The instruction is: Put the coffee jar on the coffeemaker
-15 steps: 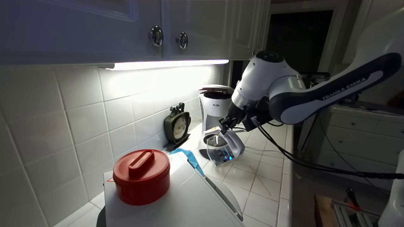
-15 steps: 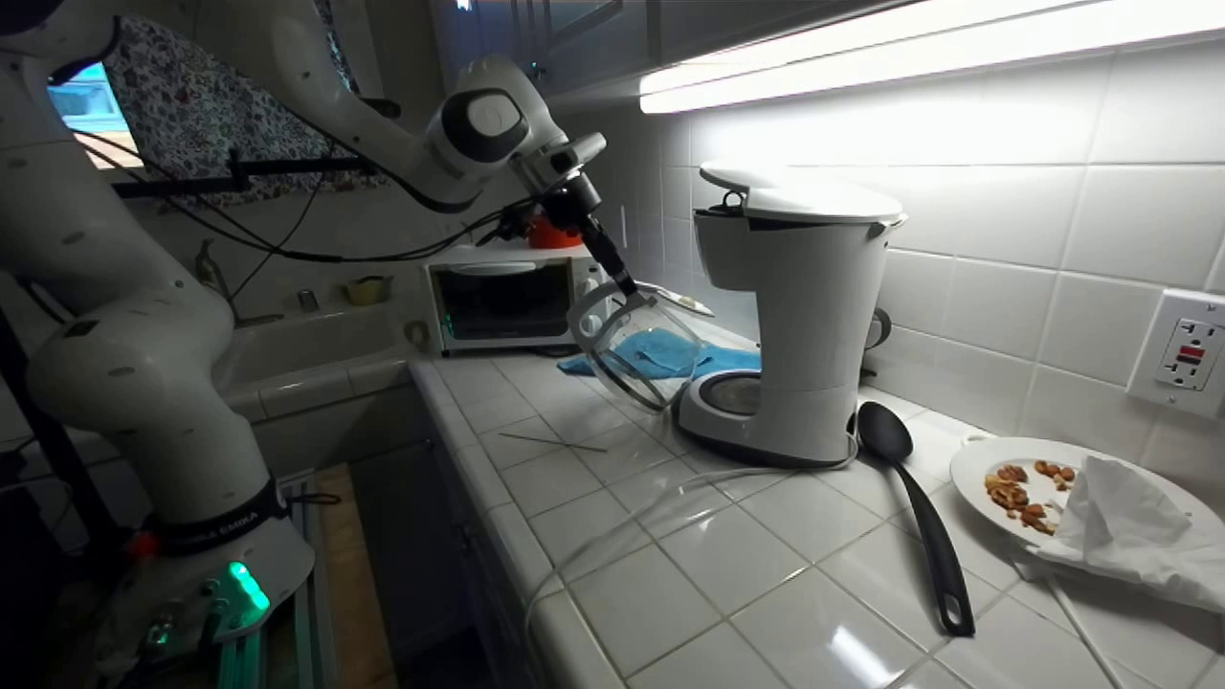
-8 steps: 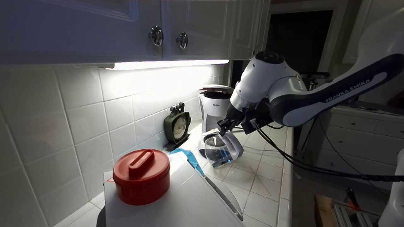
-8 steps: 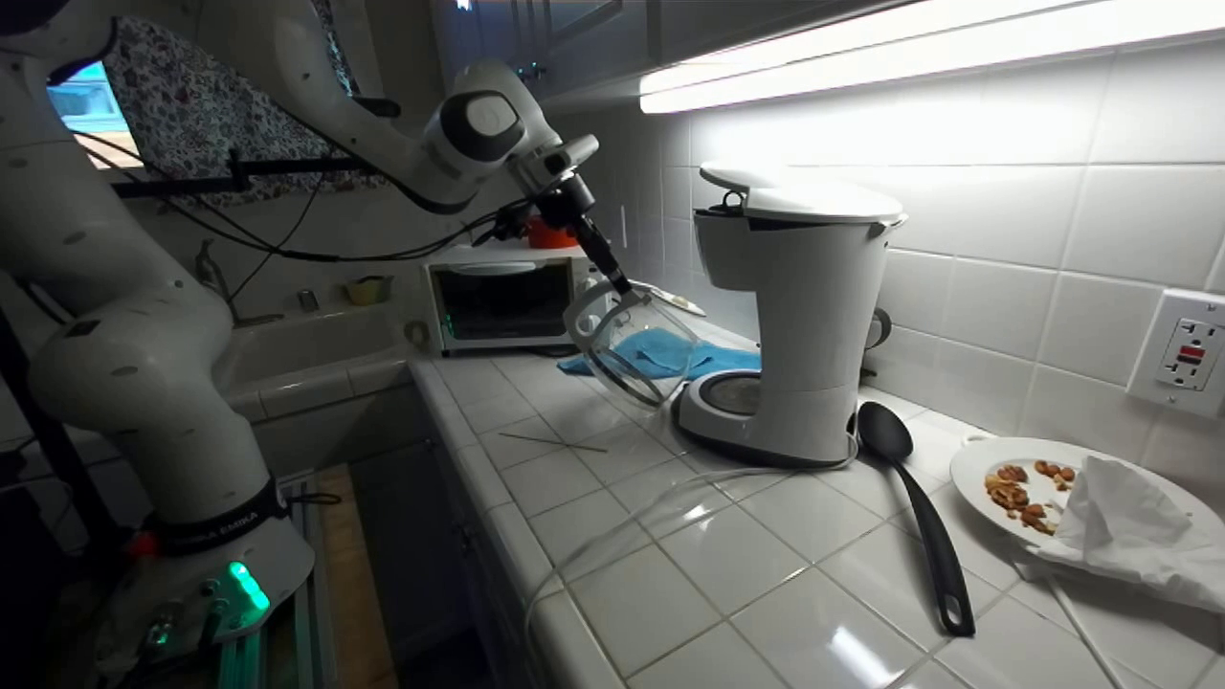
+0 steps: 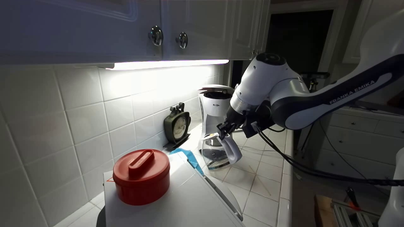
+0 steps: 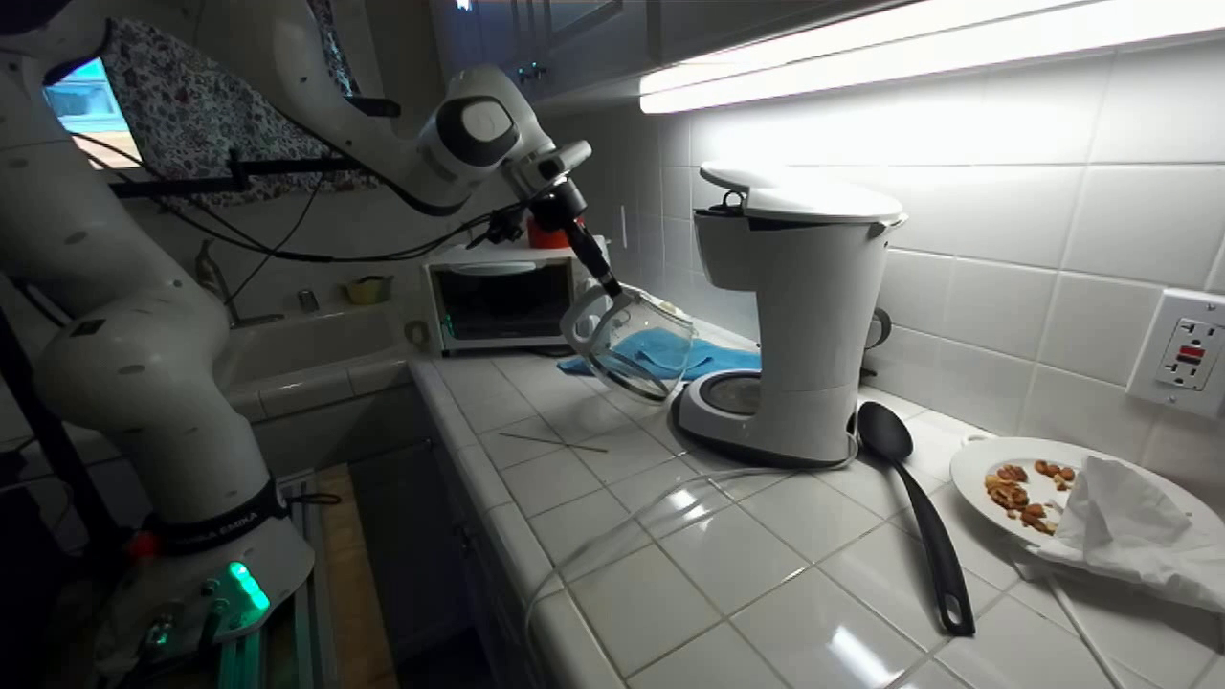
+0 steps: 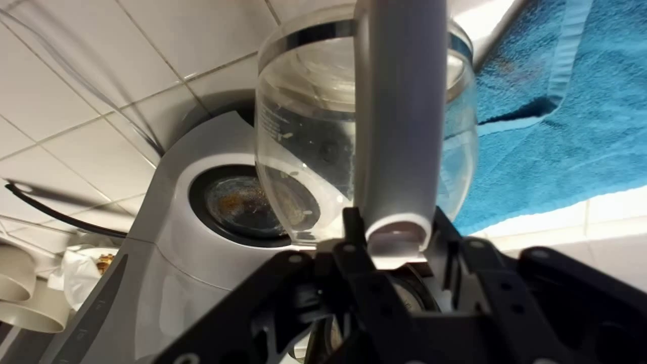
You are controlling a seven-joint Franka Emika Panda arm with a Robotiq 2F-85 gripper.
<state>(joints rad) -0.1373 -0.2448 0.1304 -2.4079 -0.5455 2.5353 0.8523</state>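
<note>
The end effector (image 7: 398, 230) grips the jar (image 6: 643, 346) by its handle (image 7: 400, 111), jaws snug on either side. The jar is tilted, just below the end effector and beside the coffeemaker (image 6: 812, 316) (whether those two touch, I cannot tell). In the wrist view the blue towel (image 7: 561, 156) lies right of the end effector; in an exterior view the spoon (image 6: 928, 517) lies well apart from it, on the desk (image 6: 651, 584).
</note>
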